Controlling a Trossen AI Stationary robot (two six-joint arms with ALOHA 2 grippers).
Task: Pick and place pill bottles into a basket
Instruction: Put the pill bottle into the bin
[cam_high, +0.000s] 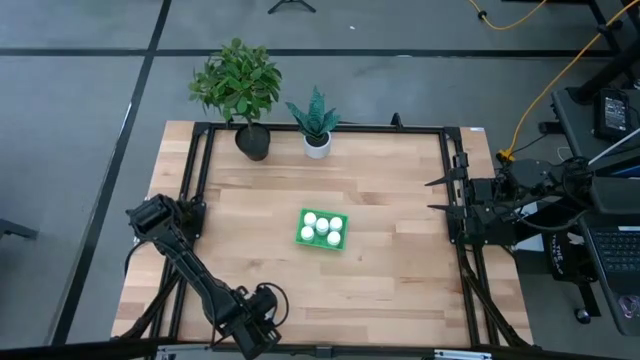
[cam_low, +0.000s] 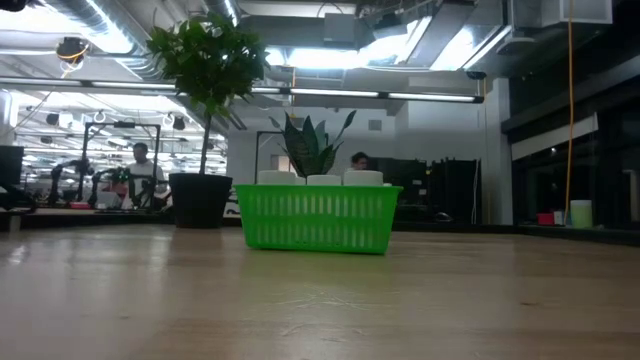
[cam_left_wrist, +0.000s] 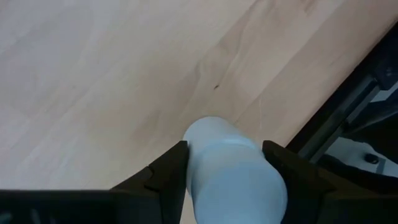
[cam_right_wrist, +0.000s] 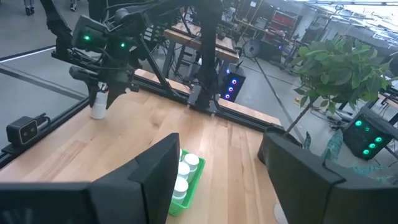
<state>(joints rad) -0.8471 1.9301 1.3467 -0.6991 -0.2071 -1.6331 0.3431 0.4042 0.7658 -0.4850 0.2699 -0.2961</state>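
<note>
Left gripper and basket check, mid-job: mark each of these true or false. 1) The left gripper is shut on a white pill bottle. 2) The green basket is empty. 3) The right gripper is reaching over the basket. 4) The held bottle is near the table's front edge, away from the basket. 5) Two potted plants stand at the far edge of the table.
1) True: the left gripper is clamped on a small white cylindrical pill bottle.
2) False: the small bright green rectangular basket already holds white-capped bottles.
3) False: the right gripper waits at the table's right edge, empty.
4) True.
5) True: a leafy plant in a dark pot and a spiky plant in a white pot.
</note>
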